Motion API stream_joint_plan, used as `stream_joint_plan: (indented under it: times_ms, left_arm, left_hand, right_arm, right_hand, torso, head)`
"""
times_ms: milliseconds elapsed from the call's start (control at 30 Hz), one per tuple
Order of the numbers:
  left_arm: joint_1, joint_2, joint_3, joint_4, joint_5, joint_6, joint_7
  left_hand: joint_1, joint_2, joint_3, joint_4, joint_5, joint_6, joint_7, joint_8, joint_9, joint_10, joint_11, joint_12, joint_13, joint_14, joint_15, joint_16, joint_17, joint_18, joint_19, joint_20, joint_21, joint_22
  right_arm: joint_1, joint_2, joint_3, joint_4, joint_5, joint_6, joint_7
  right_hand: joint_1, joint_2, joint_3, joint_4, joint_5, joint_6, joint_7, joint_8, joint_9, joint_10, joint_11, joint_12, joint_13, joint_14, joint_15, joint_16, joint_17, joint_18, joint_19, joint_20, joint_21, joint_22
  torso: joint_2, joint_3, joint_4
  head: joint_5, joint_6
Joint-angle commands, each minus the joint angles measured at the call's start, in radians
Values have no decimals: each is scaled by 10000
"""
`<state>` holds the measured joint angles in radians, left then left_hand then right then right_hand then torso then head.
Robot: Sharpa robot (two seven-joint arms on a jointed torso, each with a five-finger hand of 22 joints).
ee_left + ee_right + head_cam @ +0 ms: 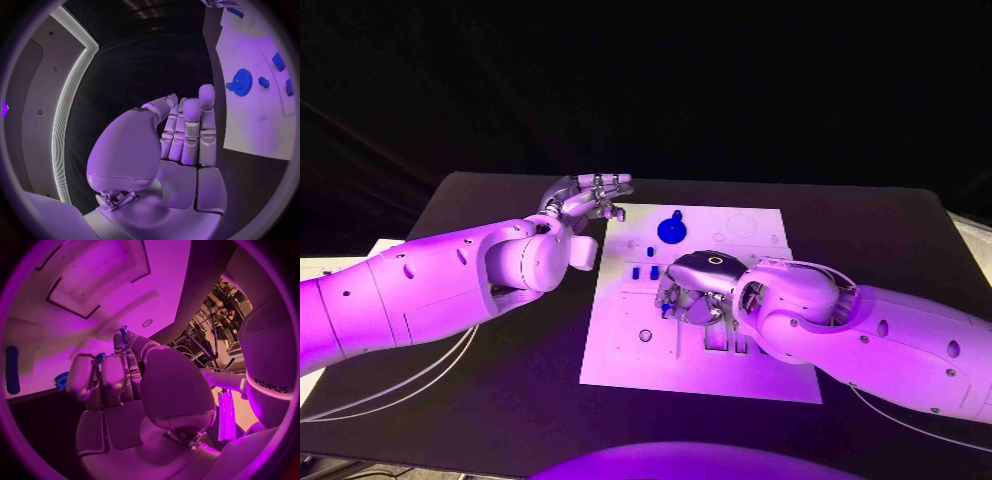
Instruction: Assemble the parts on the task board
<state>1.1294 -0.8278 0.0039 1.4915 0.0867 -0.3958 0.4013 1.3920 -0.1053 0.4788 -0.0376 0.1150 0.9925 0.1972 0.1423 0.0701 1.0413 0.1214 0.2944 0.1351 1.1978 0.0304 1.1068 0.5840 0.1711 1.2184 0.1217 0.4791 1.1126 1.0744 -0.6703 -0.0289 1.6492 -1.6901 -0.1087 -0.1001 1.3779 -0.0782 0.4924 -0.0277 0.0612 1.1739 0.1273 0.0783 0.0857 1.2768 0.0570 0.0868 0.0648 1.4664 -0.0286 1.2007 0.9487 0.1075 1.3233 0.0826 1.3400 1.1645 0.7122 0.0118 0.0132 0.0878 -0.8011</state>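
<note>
While over the black table (877, 220), left hand (589, 195) empty, right hand's (692, 298) grip unclear.

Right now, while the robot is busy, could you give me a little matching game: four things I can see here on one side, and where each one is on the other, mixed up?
Things:
1. left robot hand
2. right robot hand
3. blue gear
4. task board

Places:
A. above the middle of the white board
B. flat in the middle of the black table
C. lying on the board's far part
D. above the bare table, just off the board's far left corner

Pairs: 1-D, 2-A, 3-C, 4-B.
</note>
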Motion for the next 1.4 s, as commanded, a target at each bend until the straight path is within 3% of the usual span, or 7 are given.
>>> stream_joint_plan:
  times_ms: [33,400,1000,1400]
  left_arm:
    - [3,18,7,7,-49,250,-28]
    - [3,22,7,6,-49,200,-5]
    - [2,20,7,-55,-49,201,3]
    - [2,24,7,-58,-49,203,-6]
  left_hand:
    - [67,-14,-13,-32,46,-99,2,32,-14,-68,-16,9,15,-84,-9,-50,-8,91,-22,18,-66,14]
    - [67,-14,-13,-32,46,-99,2,32,-14,-68,-16,9,15,-84,-9,-50,-8,91,-22,18,-66,14]
    - [57,-17,-17,-38,48,-122,7,40,-16,-102,-11,31,16,-83,-4,-38,-1,91,-27,22,-67,17]
    - [53,-17,-18,-41,48,-134,11,44,-16,-118,-8,42,17,-91,-1,-42,-19,91,-29,24,-68,19]
  right_arm:
    - [-59,36,-56,-100,-236,492,-45]
    - [-108,107,-80,-187,-322,539,-67]
    - [-133,-99,-82,-3,-111,31,163]
    - [-142,-83,-82,-5,-67,35,182]
  right_hand:
    - [-48,88,-45,2,39,78,-17,61,9,-21,5,-32,9,216,58,50,4,-184,56,11,35,9]
    - [-70,85,-73,5,55,98,-29,68,17,7,-4,-35,15,212,57,58,1,-182,49,15,37,9]
    - [-71,118,-88,-16,209,131,-45,75,33,57,-20,-51,20,188,45,43,-54,-174,23,15,35,-3]
    - [-71,118,-88,-16,209,131,-45,75,33,57,-20,-51,20,188,45,43,-54,-174,23,15,35,-3]
  torso:
    - [8,-7,6]
    - [7,-7,4]
    - [6,5,-3]
    - [5,-8,3]
  head:
    - [-2,-4]
    - [20,-42]
    - [31,-49]
    - [27,-51]
